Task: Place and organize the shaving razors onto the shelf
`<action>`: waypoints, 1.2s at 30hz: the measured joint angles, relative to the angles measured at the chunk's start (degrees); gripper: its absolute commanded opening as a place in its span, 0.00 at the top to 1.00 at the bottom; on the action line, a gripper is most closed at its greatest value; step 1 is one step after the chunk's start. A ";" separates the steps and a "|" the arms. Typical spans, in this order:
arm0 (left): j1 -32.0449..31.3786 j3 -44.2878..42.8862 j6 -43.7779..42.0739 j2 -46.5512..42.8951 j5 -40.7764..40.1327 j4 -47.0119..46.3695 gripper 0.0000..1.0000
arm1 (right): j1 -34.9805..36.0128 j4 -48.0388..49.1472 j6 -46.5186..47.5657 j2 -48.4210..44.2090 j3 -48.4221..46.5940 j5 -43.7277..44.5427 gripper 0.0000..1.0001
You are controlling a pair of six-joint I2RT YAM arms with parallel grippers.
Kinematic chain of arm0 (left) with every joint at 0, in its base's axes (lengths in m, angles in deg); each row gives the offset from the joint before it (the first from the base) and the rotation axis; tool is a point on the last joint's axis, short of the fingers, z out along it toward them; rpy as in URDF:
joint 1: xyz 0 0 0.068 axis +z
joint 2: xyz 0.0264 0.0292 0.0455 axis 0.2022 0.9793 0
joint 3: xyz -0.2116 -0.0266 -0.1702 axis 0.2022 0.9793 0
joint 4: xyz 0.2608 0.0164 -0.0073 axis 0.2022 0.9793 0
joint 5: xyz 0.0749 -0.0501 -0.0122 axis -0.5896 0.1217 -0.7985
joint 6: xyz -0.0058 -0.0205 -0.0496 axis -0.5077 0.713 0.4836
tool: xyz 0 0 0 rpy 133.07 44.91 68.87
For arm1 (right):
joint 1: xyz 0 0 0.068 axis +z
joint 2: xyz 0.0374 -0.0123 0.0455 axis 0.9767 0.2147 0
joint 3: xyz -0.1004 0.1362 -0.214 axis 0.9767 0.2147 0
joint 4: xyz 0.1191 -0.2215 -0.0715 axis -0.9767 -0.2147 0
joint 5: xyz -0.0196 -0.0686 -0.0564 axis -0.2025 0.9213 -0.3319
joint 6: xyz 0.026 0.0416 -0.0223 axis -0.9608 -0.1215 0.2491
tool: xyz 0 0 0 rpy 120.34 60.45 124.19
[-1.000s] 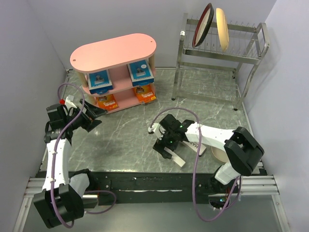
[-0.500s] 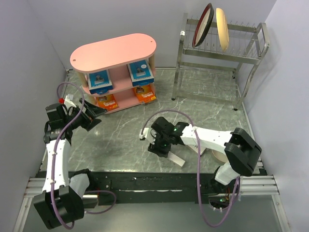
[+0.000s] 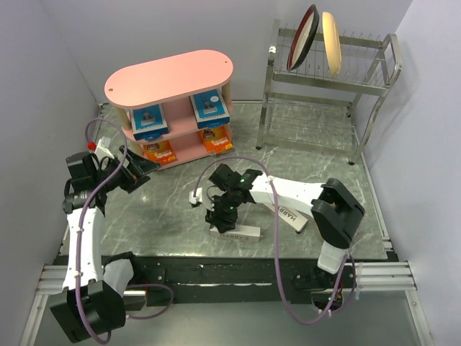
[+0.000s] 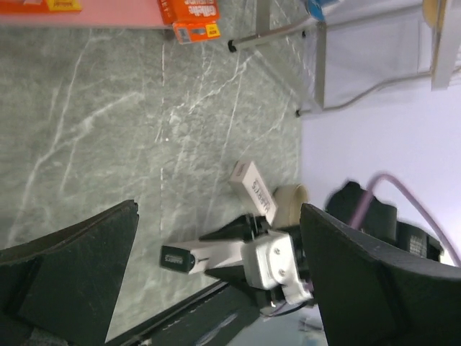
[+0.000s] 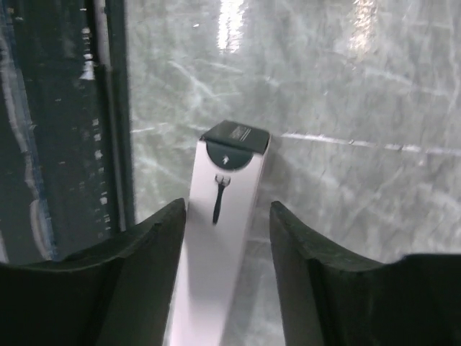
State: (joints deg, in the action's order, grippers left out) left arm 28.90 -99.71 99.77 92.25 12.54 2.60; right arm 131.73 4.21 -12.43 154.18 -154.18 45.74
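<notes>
Top cam: the shelf [image 3: 169,79] sits far left, already holding both blue-and-white cards [image 3: 149,121] on the middle tier and both orange cards [image 3: 160,152] on the bottom one. Right gripper [image 3: 220,213] is down over the left end of a HARRY'S box [image 3: 241,233], which lies flat near the front edge of the table [image 3: 180,209]. The second box [image 3: 289,215] lies just right of it, partly under my right arm [image 3: 302,194]. Left gripper [image 3: 138,171] hangs near the shelf's foot.

Left wrist cam: fingers [image 4: 72,274] spread wide, nothing between them.

Right wrist cam: fingers [image 5: 144,281] apart, straddling the box, with a gap showing on one side.
</notes>
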 measured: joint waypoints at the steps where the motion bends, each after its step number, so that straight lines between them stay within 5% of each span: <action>1: -0.24 -1.51 -1.64 0.13 0.15 1.40 0.01 | -0.07 -0.04 0.50 1.05 -0.72 0.17 0.32; 9: -4.39 -14.01 -19.32 1.55 4.11 7.56 0.00 | -7.21 0.85 2.80 3.39 -5.18 4.61 0.28; 14: -14.08 -19.50 -32.11 7.85 4.85 14.12 0.01 | -12.11 3.10 4.44 3.15 -7.19 8.61 0.27; 23: -34.10 -19.82 -54.12 9.20 -0.87 20.70 0.00 | -13.53 4.26 5.20 -3.13 -0.31 12.37 0.26; 33: -43.74 -17.88 -81.13 12.07 -6.60 22.75 0.01 | -22.23 3.78 1.90 -16.70 2.80 12.87 0.26; 36: -48.74 -12.37 -85.68 11.96 -9.44 19.04 0.15 | -22.21 3.96 0.09 -20.06 3.04 12.87 0.26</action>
State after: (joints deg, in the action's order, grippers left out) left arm -19.84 -112.08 14.10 104.21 3.10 21.64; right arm 109.52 8.16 -12.34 134.12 -151.14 58.61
